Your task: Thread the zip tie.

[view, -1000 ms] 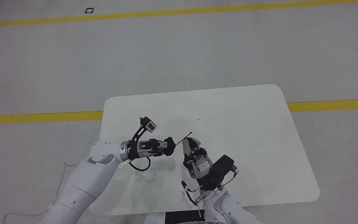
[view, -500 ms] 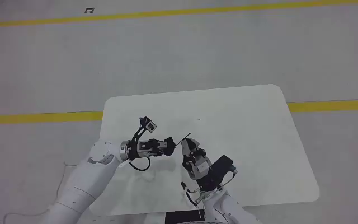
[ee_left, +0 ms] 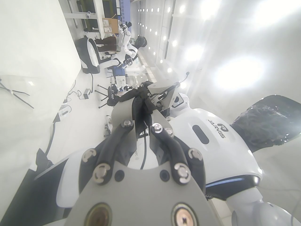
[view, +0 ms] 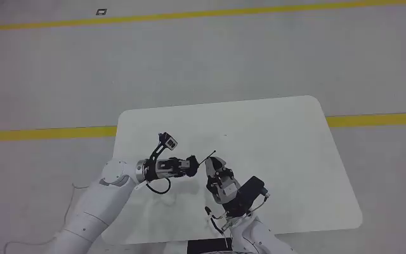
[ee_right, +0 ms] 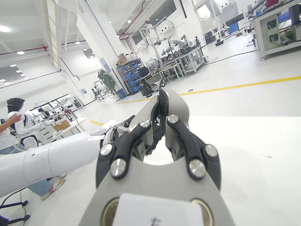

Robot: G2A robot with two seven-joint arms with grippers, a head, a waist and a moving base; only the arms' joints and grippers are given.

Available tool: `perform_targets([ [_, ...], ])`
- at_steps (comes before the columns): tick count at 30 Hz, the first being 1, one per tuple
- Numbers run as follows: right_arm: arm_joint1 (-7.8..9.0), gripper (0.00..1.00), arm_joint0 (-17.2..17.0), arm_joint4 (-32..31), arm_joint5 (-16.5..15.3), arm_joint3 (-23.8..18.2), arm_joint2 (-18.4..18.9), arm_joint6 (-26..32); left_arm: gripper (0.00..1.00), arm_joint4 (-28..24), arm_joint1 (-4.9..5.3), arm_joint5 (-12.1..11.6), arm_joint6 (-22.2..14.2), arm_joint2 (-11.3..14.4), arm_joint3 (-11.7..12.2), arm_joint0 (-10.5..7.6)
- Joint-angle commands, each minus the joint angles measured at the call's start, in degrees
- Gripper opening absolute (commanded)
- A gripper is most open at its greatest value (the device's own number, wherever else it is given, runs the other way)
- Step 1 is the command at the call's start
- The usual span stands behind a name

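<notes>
Top view: the left arm [view: 117, 184] enters from the lower left, with the left gripper [view: 193, 166] pointing right, fingers closed. The right arm [view: 246, 193] rises from bottom centre. The right gripper [view: 214, 166], fingers pressed together, sits just beside the left one.

Place: robotics lab on a factory-style floor, pretty sure
Floor: pale grey coated floor [view: 190, 63] with yellow tape lines [view: 190, 14] marking lanes, like you'd get in a plant
Ceiling: high and open, red pipes [ee_right: 142, 4] running along it, rows of round lamps [ee_left: 152, 31]
Benches: aluminium-frame workbenches [ee_right: 275, 34] with cabling and gear inside
Storage: blue shelving rack [ee_right: 131, 71] loaded with bins and cardboard boxes
Other robots: robot arms on a bench rig [ee_right: 175, 42], plus a white humanoid [ee_left: 122, 55] standing farther off
Odd bits: potted plant [ee_right: 107, 79] next to a big white column [ee_right: 98, 41], office chairs on star bases [ee_left: 105, 97]
</notes>
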Motion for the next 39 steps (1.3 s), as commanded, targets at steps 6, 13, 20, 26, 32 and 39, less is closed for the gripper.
perform_targets([
  [6, -0.01, 0.00, 0.03, -0.21, 0.09, 0.02, -0.05, 0.14, 0.00, 0.00, 0.00, 0.00, 0.00, 0.00, 0.00, 0.00],
  [13, -0.10, 0.00, 0.23, -1.14, 1.13, 0.32, -0.12, -0.75, 0.00, 0.00, 0.00, 0.00, 0.00, 0.00, 0.00, 0.00],
  [20, -0.16, 0.00, 0.42, -1.90, 1.62, 0.73, -0.27, -0.63, 0.00, 0.00, 0.00, 0.00, 0.00, 0.00, 0.00, 0.00],
  [26, -0.17, 0.00, 0.44, -1.89, 1.56, 0.74, -0.27, -0.38, 0.00, 0.00, 0.00, 0.00, 0.00, 0.00, 0.00, 0.00],
  [32, -0.16, 0.00, 0.43, -1.84, 1.42, 0.74, -0.15, -0.38, 0.00, 0.00, 0.00, 0.00, 0.00, 0.00, 0.00, 0.00],
  [39, -0.13, 0.00, 0.29, -1.69, 0.97, 0.59, -0.07, -0.42, 0.00, 0.00, 0.00, 0.00, 0.00, 0.00, 0.00, 0.00],
])
